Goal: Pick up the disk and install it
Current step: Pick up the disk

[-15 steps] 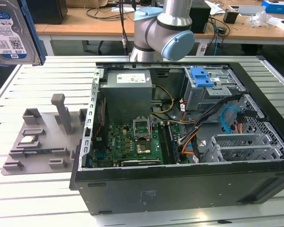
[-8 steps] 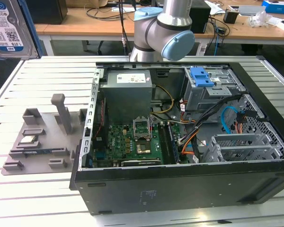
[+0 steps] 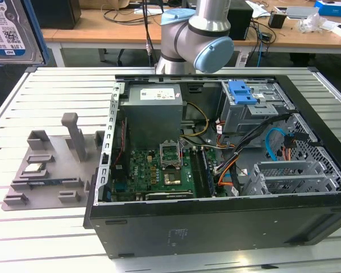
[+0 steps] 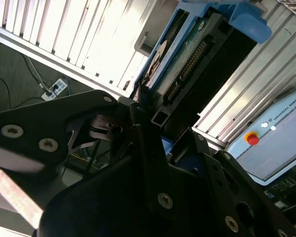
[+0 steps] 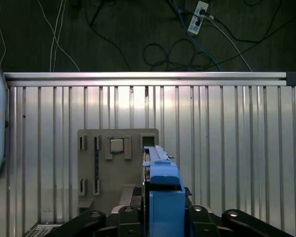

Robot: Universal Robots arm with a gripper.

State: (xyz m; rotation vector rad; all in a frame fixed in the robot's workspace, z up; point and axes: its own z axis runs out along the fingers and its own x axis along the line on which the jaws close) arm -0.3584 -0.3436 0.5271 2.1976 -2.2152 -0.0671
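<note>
One disk | edge-on, clamped in end effector | above slatted table

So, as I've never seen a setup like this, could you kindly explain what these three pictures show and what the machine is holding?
The machine is a single robot arm ending in a claw. The exterior view comes from a camera standing off the arm. It sees a slatted metal table with an open computer case on it. On the exterior view's left is a grey holder tray carrying a small silver chip. The two wrist views come from cameras riding on the arm itself. The claw is shut on the disk, a hard drive in a blue plastic bracket, held above the table. The first wrist view looks down past it onto the table and tray, and the second wrist view shows its circuit-board side. The disk is not yet in the case.
</note>
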